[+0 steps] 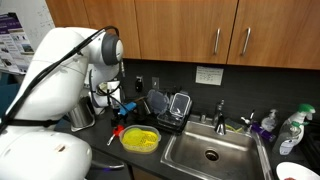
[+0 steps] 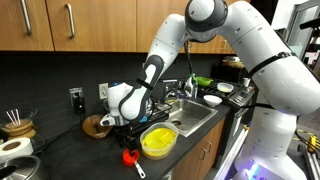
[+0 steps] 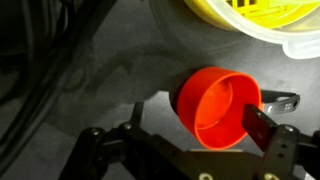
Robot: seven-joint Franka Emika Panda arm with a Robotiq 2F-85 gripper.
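A red cup (image 3: 218, 108) stands upright on the dark counter, its open mouth facing up, with a thin grey handle (image 3: 285, 100) sticking out. In the wrist view my gripper (image 3: 195, 135) is open and straddles the cup's left wall. The right finger is at the cup's rim and the left finger stands apart from it. In both exterior views the cup (image 1: 117, 130) (image 2: 129, 155) stands just beside a yellow bowl (image 1: 140, 139) (image 2: 158, 141), with my gripper (image 1: 114, 118) (image 2: 124, 128) low over it.
A steel sink (image 1: 210, 152) (image 2: 190, 117) lies past the bowl, with a dish rack (image 1: 172, 106) behind it and bottles (image 1: 290, 130) at its far end. Black cables (image 3: 40, 50) trail on the counter. A steel pot (image 1: 82, 117) and a round wooden thing (image 2: 97, 125) stand near the wall.
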